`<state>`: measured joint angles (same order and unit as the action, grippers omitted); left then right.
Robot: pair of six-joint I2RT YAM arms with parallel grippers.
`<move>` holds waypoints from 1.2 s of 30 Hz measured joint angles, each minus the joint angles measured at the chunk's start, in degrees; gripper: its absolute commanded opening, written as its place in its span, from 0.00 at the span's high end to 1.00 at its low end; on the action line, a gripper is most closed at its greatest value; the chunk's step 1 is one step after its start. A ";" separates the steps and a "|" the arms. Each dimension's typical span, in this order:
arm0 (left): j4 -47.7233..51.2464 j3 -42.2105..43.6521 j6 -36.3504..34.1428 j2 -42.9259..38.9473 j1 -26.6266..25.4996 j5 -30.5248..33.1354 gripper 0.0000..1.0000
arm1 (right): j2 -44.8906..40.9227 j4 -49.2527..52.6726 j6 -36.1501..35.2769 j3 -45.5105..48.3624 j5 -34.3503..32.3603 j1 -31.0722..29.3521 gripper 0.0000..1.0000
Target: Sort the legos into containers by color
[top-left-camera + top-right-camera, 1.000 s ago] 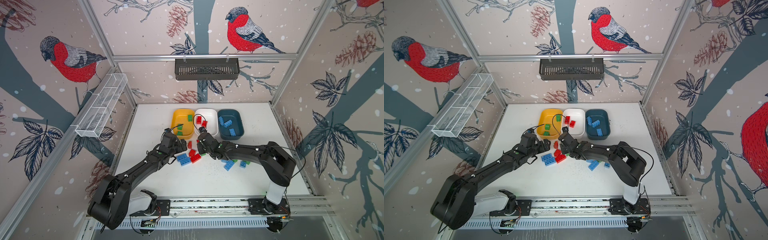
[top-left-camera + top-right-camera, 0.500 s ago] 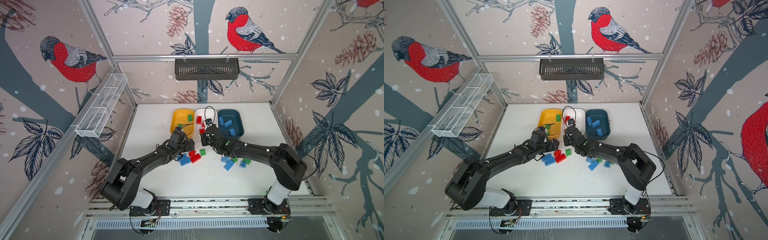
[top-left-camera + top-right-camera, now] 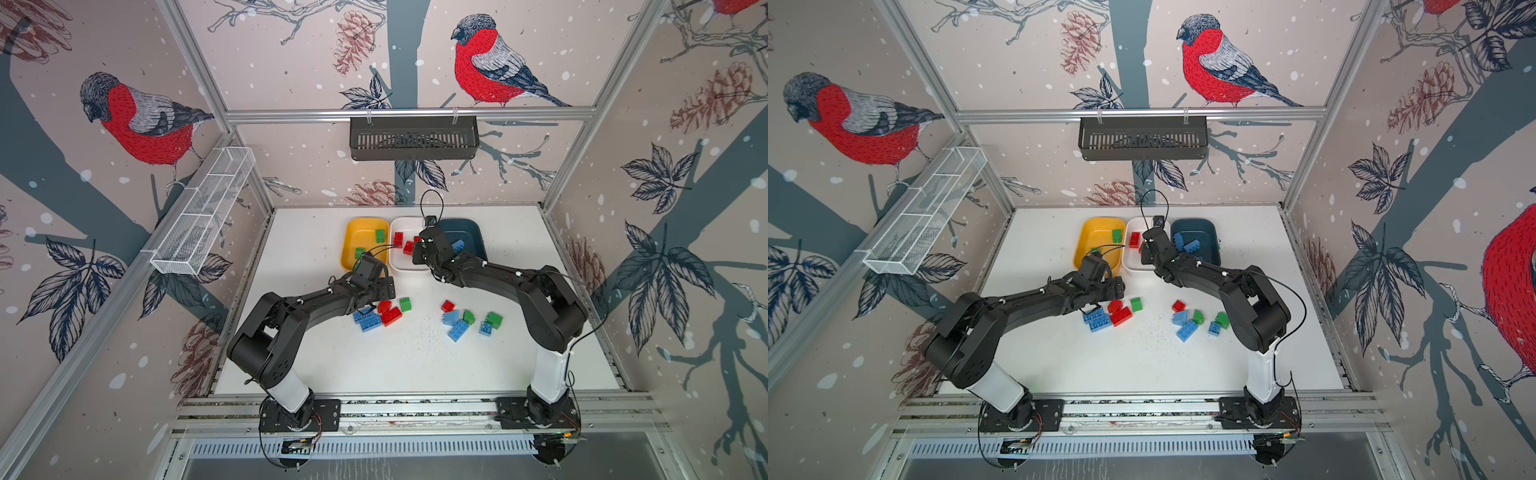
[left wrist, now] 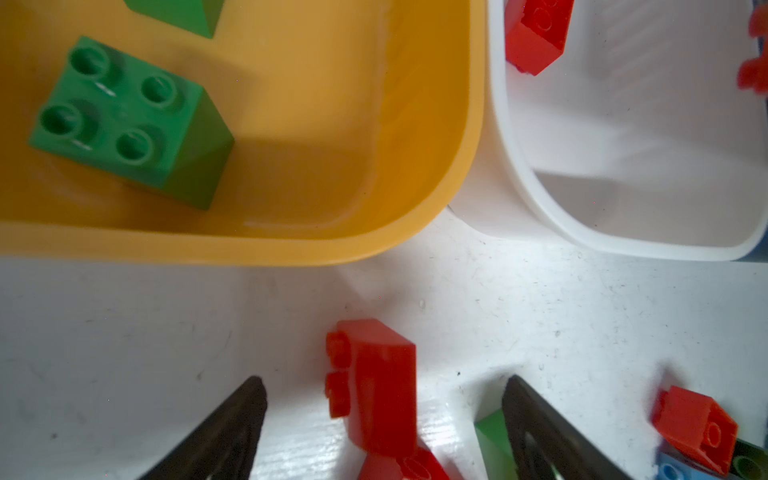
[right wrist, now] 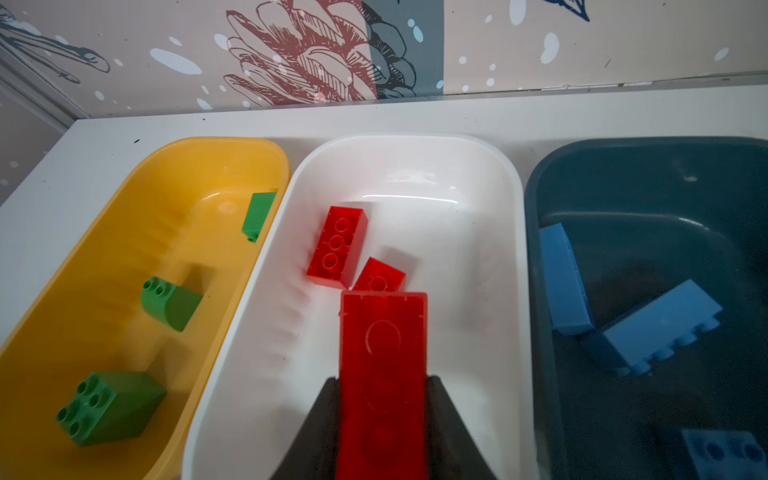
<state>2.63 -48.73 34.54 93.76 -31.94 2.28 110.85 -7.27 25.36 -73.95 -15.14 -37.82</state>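
Right claw (image 5: 383, 379) pinches a long red plastic brick (image 5: 382, 340) by its long sides. The brick juts out ahead of the fingers, above the near end of the white rounded plastic tub (image 5: 415, 137). Two more red pieces lie on that tub's floor: a rectangular red brick (image 5: 338, 245) and, just beside its corner, a small red brick (image 5: 379, 276).

The yellow rounded plastic tub (image 5: 216, 141) stands rim to rim with the white one and holds three green pieces. These are a square four-stud green brick (image 5: 112, 407), a round-topped green brick (image 5: 170, 303) and a third green brick (image 5: 257, 216) against the wall nearest the white tub. On the white tub's other side, the dark teal plastic tub (image 5: 644, 143) holds two long light blue bricks (image 5: 565, 282) leaning together and a square light blue brick (image 5: 723, 457) apart from them.

The left claw (image 4: 384, 379) is spread wide, low over the white tabletop (image 4: 124, 332), just short of the yellow tub. A red sloped brick (image 4: 374, 386) lies on its side on the table between the two fingers, clear of both. A green brick corner (image 4: 488, 440) shows behind one finger.

In both top views the unsorted pieces sit on the table in two groups. A cluster of blue, red and green bricks (image 3: 368, 322) lies at the left claw's tip. A second cluster of red, light blue and green bricks (image 3: 457, 331) lies well apart from it, under the right arm.
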 measured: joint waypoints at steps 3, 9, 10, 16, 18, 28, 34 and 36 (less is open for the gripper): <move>1.03 -0.83 0.17 1.16 -0.09 0.79 0.13 | 2.43 0.31 -0.55 -2.43 0.24 1.44 0.59; 1.36 -2.12 1.03 3.39 -0.13 2.05 0.21 | 3.76 1.55 -3.04 -5.44 2.40 1.90 0.33; 1.42 -2.34 1.05 3.69 -0.13 2.10 0.24 | 2.47 1.29 -3.50 -4.31 3.32 1.57 0.31; 1.40 -3.50 1.44 5.05 -0.48 2.36 0.44 | -6.01 -1.84 -7.52 3.39 7.26 -0.81 0.24; 1.40 -3.56 1.46 5.27 -0.70 2.40 0.51 | -8.92 -2.64 -7.56 6.25 8.04 -1.40 0.20; 1.92 -3.56 1.92 4.24 -2.36 3.61 0.73 | -25.24 -7.69 -7.37 22.60 9.09 -3.65 0.01; 2.71 -2.86 2.64 1.40 -3.34 5.22 0.81 | -30.77 -9.22 -5.86 32.65 7.08 -3.37 0.00; 2.82 -2.40 2.60 -0.09 -3.54 5.46 0.82 | -32.09 -9.03 -5.46 34.34 5.53 -3.41 0.01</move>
<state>5.45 -51.13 37.15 93.67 -35.48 7.75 78.76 -16.29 19.90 -39.62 -9.61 -41.23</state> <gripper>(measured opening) 0.257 0.995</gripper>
